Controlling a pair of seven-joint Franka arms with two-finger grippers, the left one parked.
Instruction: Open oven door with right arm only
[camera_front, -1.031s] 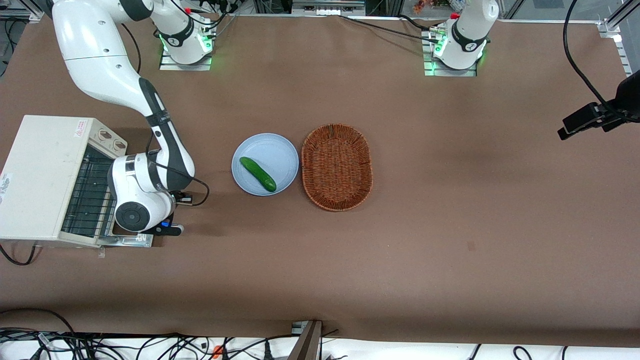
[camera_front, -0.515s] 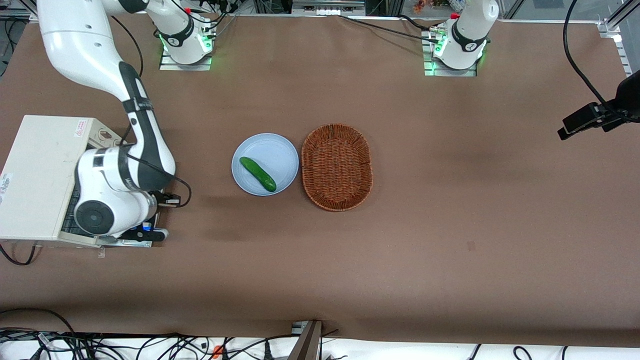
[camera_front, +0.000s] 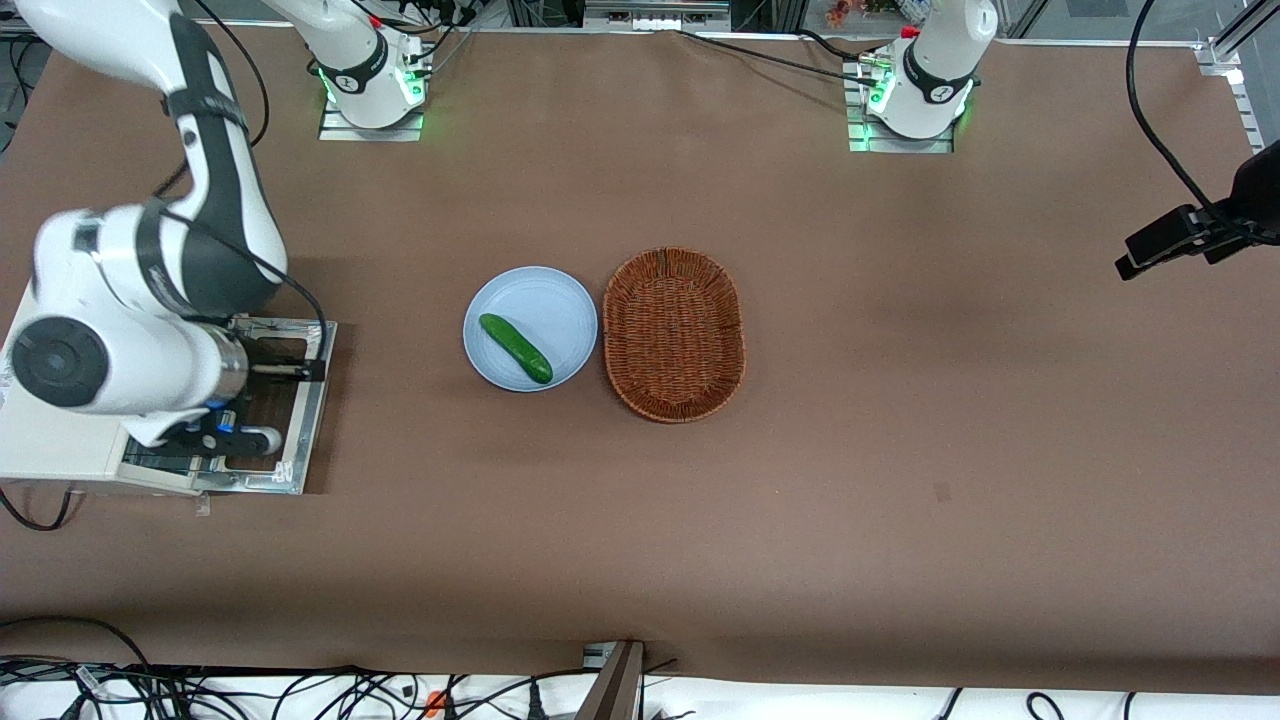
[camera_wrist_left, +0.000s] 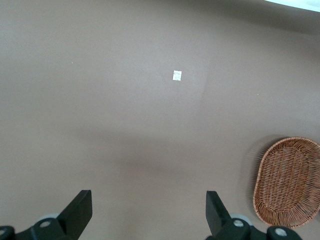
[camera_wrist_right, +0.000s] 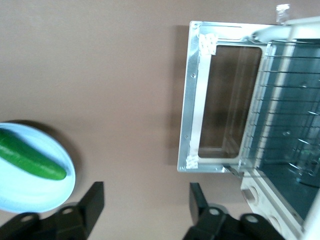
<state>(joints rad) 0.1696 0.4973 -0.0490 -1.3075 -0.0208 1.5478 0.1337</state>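
Hovering above toaster oven, gripper was spread wide, held nothing. Oven door lay flat on table, fully down. Best: lift arm straight, w/o snagging door frame.

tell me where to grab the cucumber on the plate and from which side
Grip the cucumber at its middle, across its narrow width, coming straight down from above. It lies flat and diagonal on the blue plate, so the fingers would need turning to straddle it crosswise. The gripper hangs open above the opened oven door, holding nothing.
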